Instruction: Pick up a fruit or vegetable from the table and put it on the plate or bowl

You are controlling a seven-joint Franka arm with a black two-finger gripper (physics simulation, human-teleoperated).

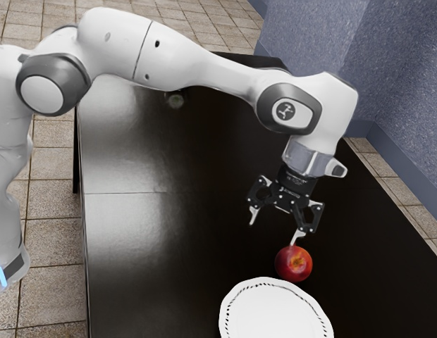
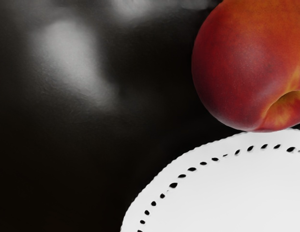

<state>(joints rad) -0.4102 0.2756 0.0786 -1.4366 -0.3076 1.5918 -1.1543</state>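
A red-orange peach [image 1: 293, 263] rests on the black table, just behind the white plate [image 1: 275, 313] with a dotted rim at the front edge. My gripper [image 1: 275, 230] hovers open just above the peach and slightly toward the exterior view's left, nothing between its fingers. One fingertip [image 1: 297, 239] hangs right over the fruit's top. In the wrist view the peach [image 2: 247, 63] lies close beside the plate's rim [image 2: 188, 170], touching or nearly touching it.
The glossy black table [image 1: 169, 211] stretches back toward a blue-grey wall [image 1: 388, 63] on the exterior view's right. A small pale object [image 1: 176, 101] sits at the table's far edge under the arm. Tiled floor surrounds the table.
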